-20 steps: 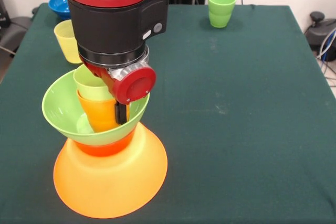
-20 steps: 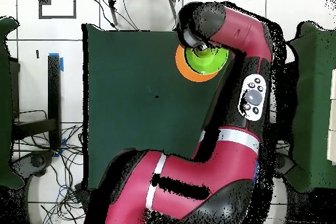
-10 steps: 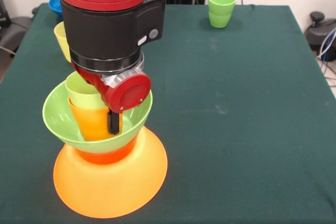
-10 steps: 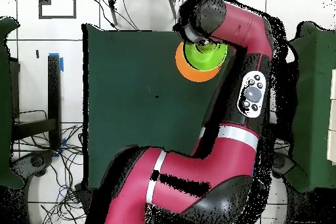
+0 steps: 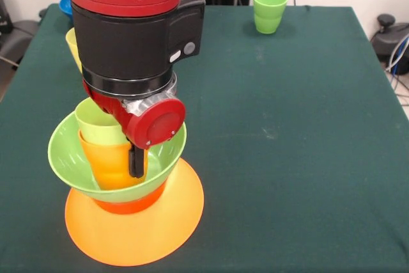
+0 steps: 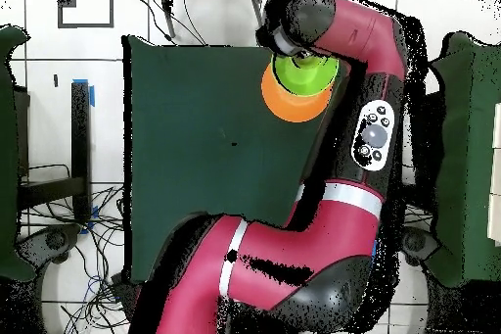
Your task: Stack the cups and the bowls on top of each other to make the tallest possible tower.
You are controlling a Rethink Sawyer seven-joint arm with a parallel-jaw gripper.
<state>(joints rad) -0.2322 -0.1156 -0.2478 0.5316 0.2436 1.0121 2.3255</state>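
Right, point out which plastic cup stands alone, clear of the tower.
The darker green plastic cup at the table's far edge; the other cups sit in or beside the tower.

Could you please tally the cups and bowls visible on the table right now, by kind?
Cups: 4, namely the lime green cup nested in the orange cup, the yellow cup and the green cup.
Bowls: 4, namely the large orange bowl, the orange-red bowl, the lime green bowl and the blue bowl.
Total: 8.

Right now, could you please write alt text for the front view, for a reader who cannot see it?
A red and black robot arm holds two nested cups, lime in orange, in a lime green bowl stacked on two orange bowls. Another green cup stands far across the dark green table.
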